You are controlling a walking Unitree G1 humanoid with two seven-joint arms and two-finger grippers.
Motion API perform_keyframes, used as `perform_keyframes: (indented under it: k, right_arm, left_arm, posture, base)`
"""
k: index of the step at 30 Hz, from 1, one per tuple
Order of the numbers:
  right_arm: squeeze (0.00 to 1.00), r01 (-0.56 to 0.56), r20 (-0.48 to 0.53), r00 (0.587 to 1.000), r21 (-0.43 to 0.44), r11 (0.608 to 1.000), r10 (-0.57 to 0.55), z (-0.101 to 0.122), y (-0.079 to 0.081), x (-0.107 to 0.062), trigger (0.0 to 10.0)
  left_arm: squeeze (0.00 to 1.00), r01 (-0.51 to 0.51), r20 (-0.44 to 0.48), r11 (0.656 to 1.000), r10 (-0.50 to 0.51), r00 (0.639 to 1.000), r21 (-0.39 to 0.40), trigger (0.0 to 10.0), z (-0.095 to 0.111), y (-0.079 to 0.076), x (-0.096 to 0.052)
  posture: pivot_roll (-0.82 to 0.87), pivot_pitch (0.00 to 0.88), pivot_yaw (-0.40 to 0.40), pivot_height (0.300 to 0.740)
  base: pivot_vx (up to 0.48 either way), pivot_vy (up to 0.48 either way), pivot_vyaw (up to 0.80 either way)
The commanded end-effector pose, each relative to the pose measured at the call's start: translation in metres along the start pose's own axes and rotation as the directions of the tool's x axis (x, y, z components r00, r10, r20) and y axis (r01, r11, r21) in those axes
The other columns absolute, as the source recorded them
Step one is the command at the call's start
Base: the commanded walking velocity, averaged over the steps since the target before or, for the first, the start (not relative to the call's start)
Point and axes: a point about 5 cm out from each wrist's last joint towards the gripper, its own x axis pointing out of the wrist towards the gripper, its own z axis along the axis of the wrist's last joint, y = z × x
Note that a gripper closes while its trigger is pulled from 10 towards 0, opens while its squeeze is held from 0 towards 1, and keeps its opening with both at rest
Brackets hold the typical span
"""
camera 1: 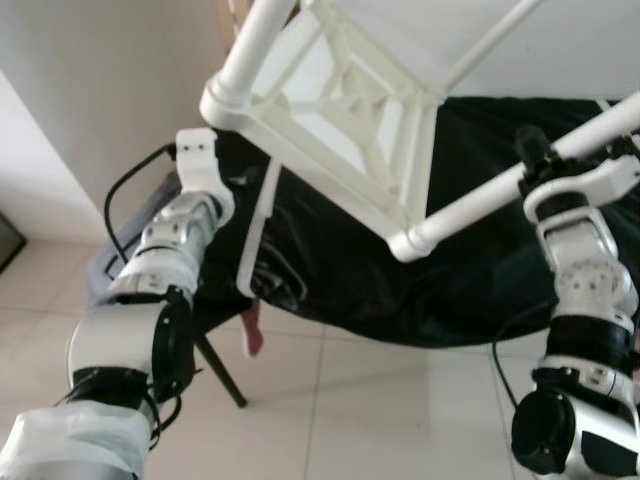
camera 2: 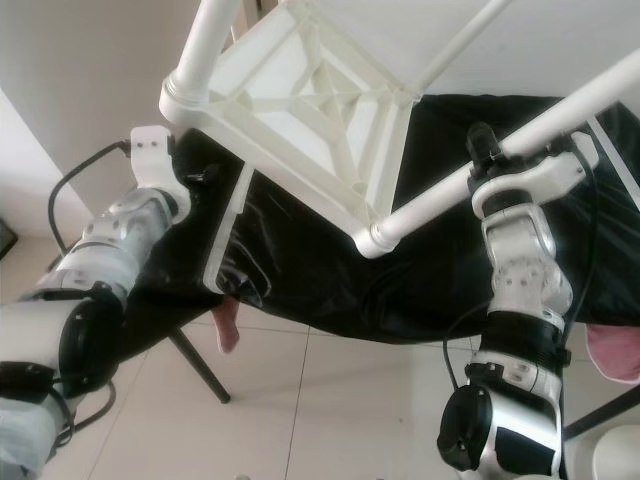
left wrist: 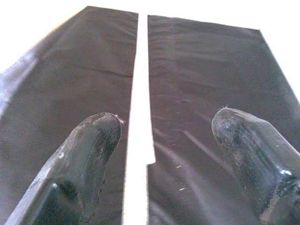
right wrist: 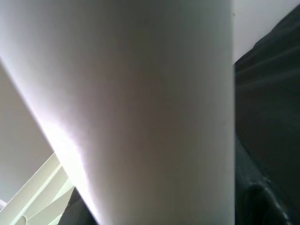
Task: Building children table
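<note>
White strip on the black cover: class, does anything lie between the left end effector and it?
Nothing visible does. The left end effector is open, its fingers straddling the white strip on the black cover.

A floor [camera 1: 380, 410] of pale square tiles with thin grout lines is seen in the near part. A plain light wall [camera 1: 90, 90] stands at the left. A desk [camera 2: 300, 290] draped in black sheeting is lit brightly from the far side.
</note>
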Motion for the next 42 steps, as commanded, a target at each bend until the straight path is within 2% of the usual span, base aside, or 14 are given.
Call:
perform_keyframes:
  k: [1, 5, 6, 7, 10, 13, 14, 20, 25, 26, 34, 36, 37, 42]
  right_arm:
    - [0.0, 0.072, -0.123, 0.991, 0.105, 0.992, -0.059, -0.028, -0.018, -0.01, 10.0]
    - [0.0, 0.091, -0.15, 0.986, 0.128, 0.988, -0.071, -0.034, -0.028, -0.02, 10.0]
    - [0.0, 0.104, -0.171, 0.983, 0.19, 0.976, -0.071, -0.042, -0.039, -0.032, 10.0]
    - [0.0, 0.104, -0.171, 0.983, 0.19, 0.976, -0.071, -0.042, -0.039, -0.032, 10.0]
    - [0.0, 0.137, -0.198, 0.976, 0.259, 0.956, -0.087, -0.052, -0.052, -0.043, 10.0]
    - [0.0, 0.149, -0.201, 0.975, 0.275, 0.95, -0.095, -0.055, -0.055, -0.046, 10.0]
    - [0.0, 0.159, -0.206, 0.974, 0.31, 0.937, -0.097, -0.059, -0.06, -0.05, 10.0]
    - [0.0, 0.233, -0.181, 0.968, 0.395, 0.889, -0.174, -0.073, -0.077, -0.058, 10.0]
    - [0.0, 0.269, -0.178, 0.961, 0.406, 0.873, -0.213, -0.081, -0.077, -0.06, 10.0]
    - [1.0, 0.283, -0.175, 0.958, 0.443, 0.851, -0.228, -0.087, -0.078, -0.072, 10.0]
    - [1.0, 0.29, -0.151, 0.957, 0.484, 0.825, -0.248, -0.092, -0.081, -0.1, 10.0]
    - [1.0, 0.25, -0.138, 0.968, 0.445, 0.86, -0.21, -0.092, -0.08, -0.125, 10.0]
    - [0.02, 0.254, -0.137, 0.967, 0.426, 0.868, -0.215, -0.091, -0.083, -0.139, 10.0]
    - [0.0, 0.303, -0.133, 0.953, 0.359, 0.883, -0.273, -0.085, -0.095, -0.165, 10.0]
  left_arm:
    - [0.0, -0.1, 0.006, 0.994, 0.1, 0.995, -0.032, 10.0, 0.002, 0.002, 0.001]
    - [0.0, -0.08, 0.014, 0.994, 0.081, 0.997, -0.08, 10.0, 0.005, -0.015, 0.006]
    - [0.0, 0.021, 0.044, 0.98, -0.013, 0.999, -0.199, 10.0, 0.012, -0.042, 0.011]
    - [0.0, 0.021, 0.044, 0.98, -0.013, 0.999, -0.199, 10.0, 0.012, -0.042, 0.011]
    - [0.0, 0.168, 0.114, 0.942, -0.14, 0.984, -0.291, 10.0, 0.025, -0.071, 0.014]
    - [0.0, 0.209, 0.138, 0.924, -0.172, 0.975, -0.321, 10.0, 0.03, -0.078, 0.014]
    - [0.0, 0.277, 0.173, 0.887, -0.227, 0.958, -0.37, 10.0, 0.036, -0.089, 0.014]
    - [0.0, 0.529, 0.301, 0.761, -0.439, 0.846, -0.377, 10.0, 0.064, -0.14, 0.008]
    - [0.0, 0.577, 0.326, 0.741, -0.483, 0.813, -0.344, 10.0, 0.072, -0.156, 0.005]
    - [0.0, 0.594, 0.342, 0.736, -0.495, 0.799, -0.323, 10.0, 0.08, -0.163, 0.003]
    - [0.0, 0.624, 0.374, 0.73, -0.516, 0.771, -0.278, 10.0, 0.092, -0.169, -0.001]
    - [0.0, 0.63, 0.386, 0.729, -0.518, 0.764, -0.269, 10.0, 0.096, -0.17, -0.002]
    - [0.0, 0.636, 0.388, 0.731, -0.526, 0.757, -0.25, 10.0, 0.098, -0.171, -0.003]
    - [0.0, 0.647, 0.396, 0.727, -0.538, 0.744, -0.229, 10.0, 0.102, -0.174, -0.004]
  posture:
    - [-0.15, 0.053, 0.079, 0.74]
    - [-0.16, 0.063, 0.081, 0.74]
    - [-0.16, 0.07, 0.082, 0.74]
    - [-0.16, 0.07, 0.082, 0.74]
    - [-0.16, 0.074, 0.082, 0.74]
    - [-0.16, 0.074, 0.082, 0.74]
    - [-0.16, 0.079, 0.081, 0.74]
    - [-0.15, 0.09, 0.085, 0.74]
    - [-0.14, 0.092, 0.085, 0.74]
    - [-0.13, 0.099, 0.084, 0.74]
    - [-0.13, 0.105, 0.083, 0.74]
    - [-0.13, 0.114, 0.092, 0.74]
    - [-0.13, 0.117, 0.096, 0.74]
    - [-0.13, 0.12, 0.104, 0.74]
  base:
    - [0.0, 0.0, 0.0]
    - [0.0, 0.0, 0.0]
    - [0.0, 0.0, 0.0]
    - [0.0, 0.0, 0.0]
    - [0.0, 0.0, 0.0]
    - [0.0, 0.0, 0.0]
    - [0.0, 0.0, 0.0]
    - [0.0, 0.0, 0.0]
    - [0.0, 0.0, 0.0]
    - [0.0, 0.0, 0.0]
    - [0.0, 0.0, 0.0]
    - [0.0, 0.0, 0.0]
    - [0.0, 0.0, 0.0]
    - [0.0, 0.0, 0.0]
